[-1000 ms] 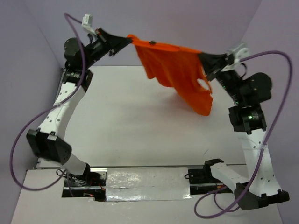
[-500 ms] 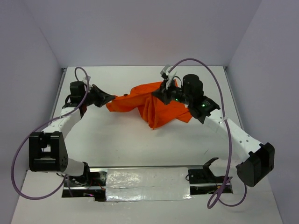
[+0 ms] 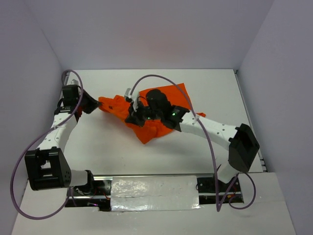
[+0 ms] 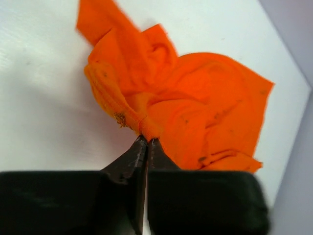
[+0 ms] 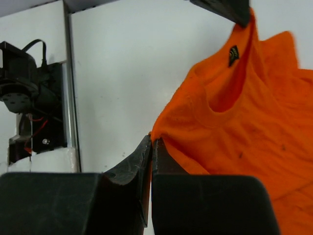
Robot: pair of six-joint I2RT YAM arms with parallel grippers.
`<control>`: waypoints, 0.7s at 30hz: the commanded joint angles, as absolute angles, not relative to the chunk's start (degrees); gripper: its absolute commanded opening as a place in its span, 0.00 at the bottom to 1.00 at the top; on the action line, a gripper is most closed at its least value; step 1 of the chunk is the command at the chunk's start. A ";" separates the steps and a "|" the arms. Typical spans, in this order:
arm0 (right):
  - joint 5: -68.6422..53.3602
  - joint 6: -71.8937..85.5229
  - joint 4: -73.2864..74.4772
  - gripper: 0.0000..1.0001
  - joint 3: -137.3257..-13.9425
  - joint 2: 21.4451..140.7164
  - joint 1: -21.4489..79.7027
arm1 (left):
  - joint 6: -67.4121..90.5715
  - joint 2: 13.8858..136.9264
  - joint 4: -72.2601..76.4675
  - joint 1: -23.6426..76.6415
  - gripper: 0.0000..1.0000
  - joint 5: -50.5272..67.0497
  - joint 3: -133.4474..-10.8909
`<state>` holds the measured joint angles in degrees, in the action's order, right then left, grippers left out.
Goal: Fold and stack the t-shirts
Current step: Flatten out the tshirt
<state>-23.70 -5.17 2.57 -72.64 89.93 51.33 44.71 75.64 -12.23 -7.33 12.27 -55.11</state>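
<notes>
The orange t-shirt (image 3: 171, 94) lies bunched and wrinkled on the white table, in the middle towards the back. My left gripper (image 3: 99, 103) is shut on its left end, low over the table. In the left wrist view the jaws (image 4: 146, 140) pinch a bunched fold of the shirt (image 4: 205, 103). My right gripper (image 3: 130, 119) is shut on the shirt's near-left edge. In the right wrist view the jaws (image 5: 153, 142) pinch the shirt's edge beside the collar (image 5: 234, 127). The collar tag faces up. The left gripper's tip (image 5: 225, 10) holds the fabric at the top of that view.
The right arm (image 3: 205, 127) stretches across the table over the shirt, with its purple cable looping above. The metal rail with the arm bases (image 3: 151, 188) runs along the near edge. The left arm's base (image 5: 29, 98) shows in the right wrist view. Purple walls enclose the table.
Both arms have come down from holding the shirt spread in the air. The shirt now rests bunched on the table. The right gripper has swung left and nearer, the left gripper further left.
</notes>
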 commanded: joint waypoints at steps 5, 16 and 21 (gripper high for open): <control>-24.08 -1.07 3.24 0.00 -82.86 99.92 58.00 | 40.52 73.66 -19.42 -8.35 0.60 6.77 -53.17; -29.78 -4.37 13.34 0.79 -92.28 107.76 60.91 | 38.58 62.16 -25.67 -9.76 0.77 -1.76 -61.43; -38.99 -14.20 18.89 0.82 -88.88 98.72 54.07 | 40.86 56.35 -24.87 -9.67 0.59 7.69 -59.16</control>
